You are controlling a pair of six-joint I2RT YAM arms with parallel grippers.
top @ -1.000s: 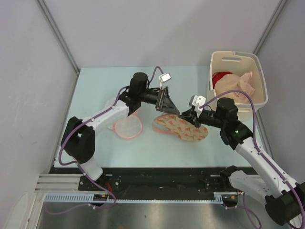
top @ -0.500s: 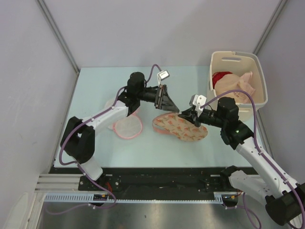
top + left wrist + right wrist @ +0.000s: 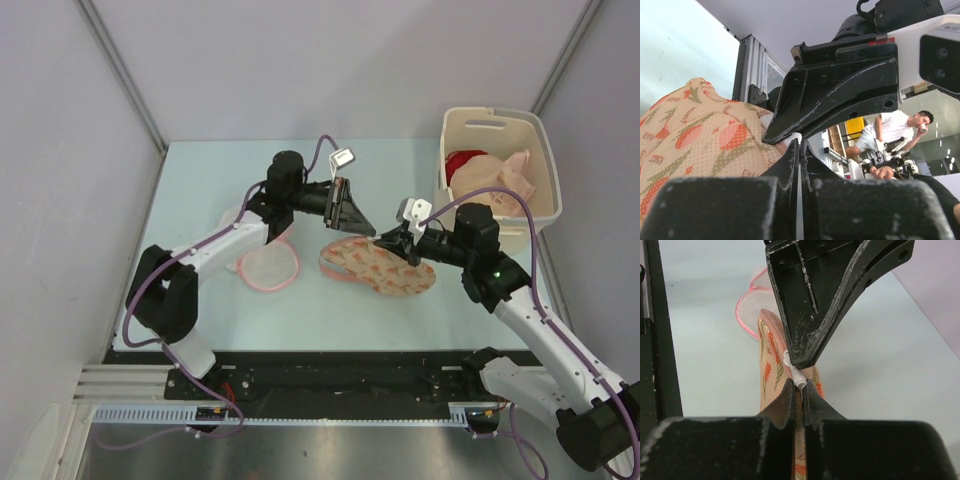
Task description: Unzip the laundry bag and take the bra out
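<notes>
While both claws stood closed, the left gripper (image 3: 371, 231) and the right gripper (image 3: 387, 241) met tip to tip above the far edge of the laundry bag (image 3: 384, 272). In the right wrist view, the right gripper's black fingers (image 3: 785, 399) were clamped on the bag's raised, pink-edged seam. A small white zipper pull (image 3: 793, 369) sat just past their tips, and the tip of the left gripper touched it from above. Whether the left fingers (image 3: 790, 162), pressed together, actually held the pull could not be told.

The bag was a two-lobed pouch of fine cream-peach mesh printed with red-pink motifs. It hung from the right gripper above the middle of the pale blue-green table (image 3: 200, 180), directly beneath both claws. A round white mesh item (image 3: 268, 266) with pink trim lay near its left end, apart from it. A beige plastic basket (image 3: 545, 165) at the table's right edge held red and peach fabric.
</notes>
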